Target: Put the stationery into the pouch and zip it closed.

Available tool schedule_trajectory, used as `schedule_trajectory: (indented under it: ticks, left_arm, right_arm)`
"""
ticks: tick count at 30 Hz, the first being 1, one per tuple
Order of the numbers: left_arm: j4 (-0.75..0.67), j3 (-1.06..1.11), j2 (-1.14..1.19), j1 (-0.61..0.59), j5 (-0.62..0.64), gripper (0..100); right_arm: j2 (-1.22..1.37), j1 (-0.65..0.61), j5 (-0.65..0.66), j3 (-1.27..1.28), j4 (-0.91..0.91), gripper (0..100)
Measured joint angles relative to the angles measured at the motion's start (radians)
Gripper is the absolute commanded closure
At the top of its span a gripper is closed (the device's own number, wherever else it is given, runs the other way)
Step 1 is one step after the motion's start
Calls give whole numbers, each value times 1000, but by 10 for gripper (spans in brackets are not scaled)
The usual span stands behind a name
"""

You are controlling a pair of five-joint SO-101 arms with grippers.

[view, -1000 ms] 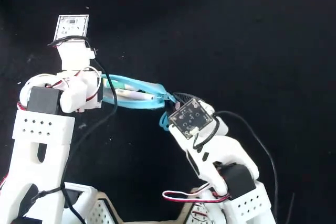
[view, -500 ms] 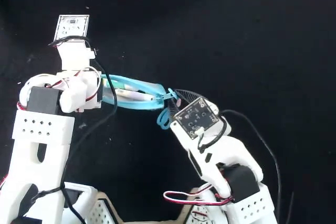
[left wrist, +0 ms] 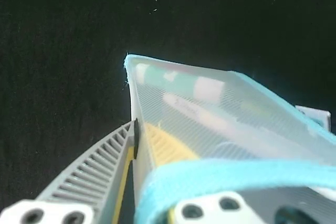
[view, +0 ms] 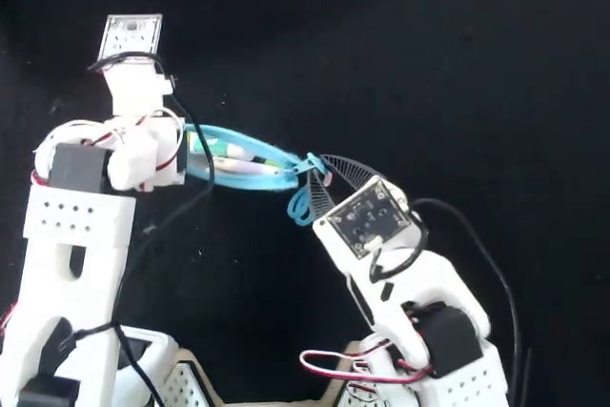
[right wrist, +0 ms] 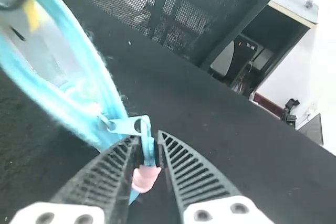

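Clamping pouch (view: 238, 164): left pincer (left wrist: 135, 140); right pincer (right wrist: 149, 142)

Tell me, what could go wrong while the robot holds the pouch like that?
The right end effector pinches only the thin zipper pull, so it might slip out when tugged. The left end effector grips just one end of the pouch, stretched between the arms; a hard pull could yank it free. Its top looks open, so the pens might spill.
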Motion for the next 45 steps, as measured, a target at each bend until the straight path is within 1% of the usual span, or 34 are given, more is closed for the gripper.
schedule_trajectory:
  ticks: [4, 7, 10, 15, 21, 26, 29, 36, 42, 45]
  left_arm:
    - [34, -68, 2, 0, -2, 954]
    - [57, -117, 3, 2, -5, 865]
    - [91, -153, 15, 3, -5, 805]
    - [106, -166, 17, 3, -2, 805]
    - [110, -213, 21, 2, -2, 805]
    - [110, -295, 23, -69, -5, 805]
    - [110, -327, 23, -109, -5, 805]
    - [110, -440, 23, -112, -5, 805]
    - [110, -494, 23, -112, -5, 805]
    - [149, -508, 23, -114, -2, 805]
  right_arm:
    - [2, -2, 28, -106, 91, 988]
    - [0, -3, 43, -187, 133, 988]
    - [135, -3, 43, -252, 133, 988]
    - [353, 0, 43, -364, 126, 988]
    - [493, -38, 46, -446, 126, 988]
    - [526, -44, 43, -450, 123, 988]
    - [526, -48, 8, -450, 123, 988]
    - [526, -48, -8, -450, 120, 988]
    - [526, -48, -6, -450, 54, 988]
    - [526, -48, -6, -450, 37, 988]
